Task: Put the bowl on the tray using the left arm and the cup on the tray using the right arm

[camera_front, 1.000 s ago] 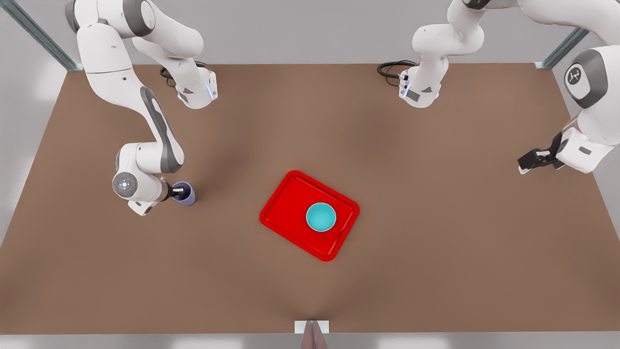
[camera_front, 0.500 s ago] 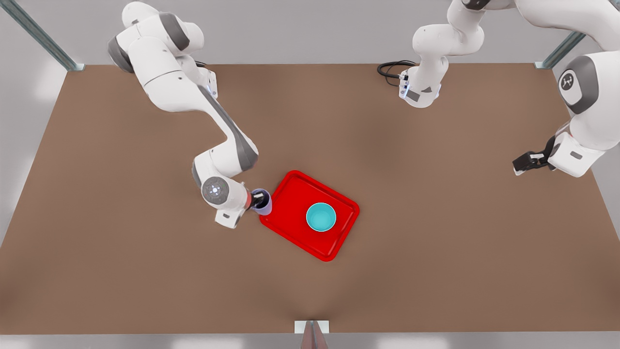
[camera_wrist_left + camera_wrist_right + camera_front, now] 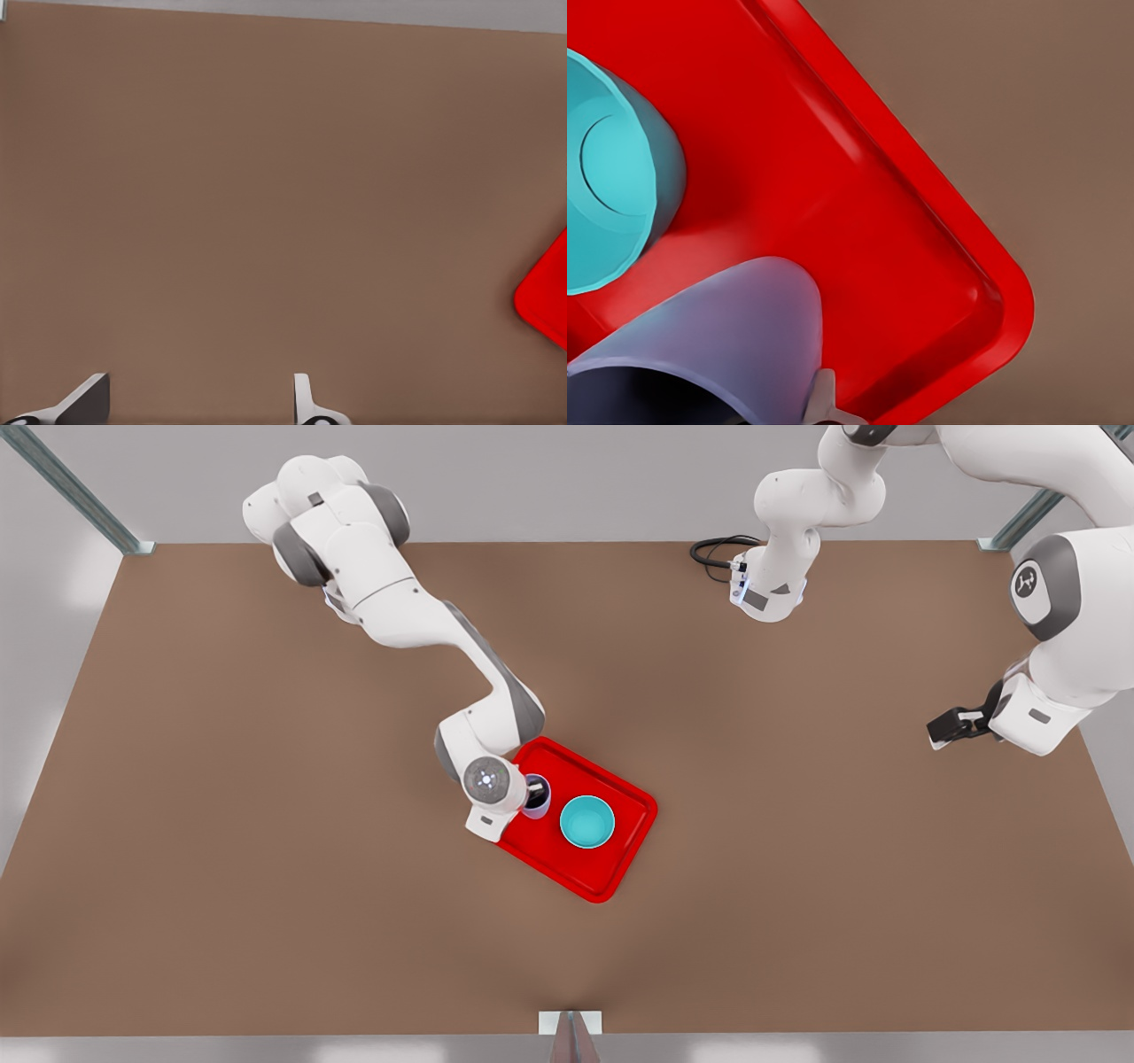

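My right gripper [image 3: 530, 794] is clamped on the cup [image 3: 536, 796], over the tray [image 3: 620, 868] end nearest the bench's left edge, close beside the bowl [image 3: 587, 821] at tray centre. I'd lower straight, keep off the bowl, then release. Left gripper [image 3: 950, 727] waits, fingers spread, near the right edge.

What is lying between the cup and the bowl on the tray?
Nothing: in the right wrist view, bare red tray floor separates the cup, held by the right gripper, from the bowl.
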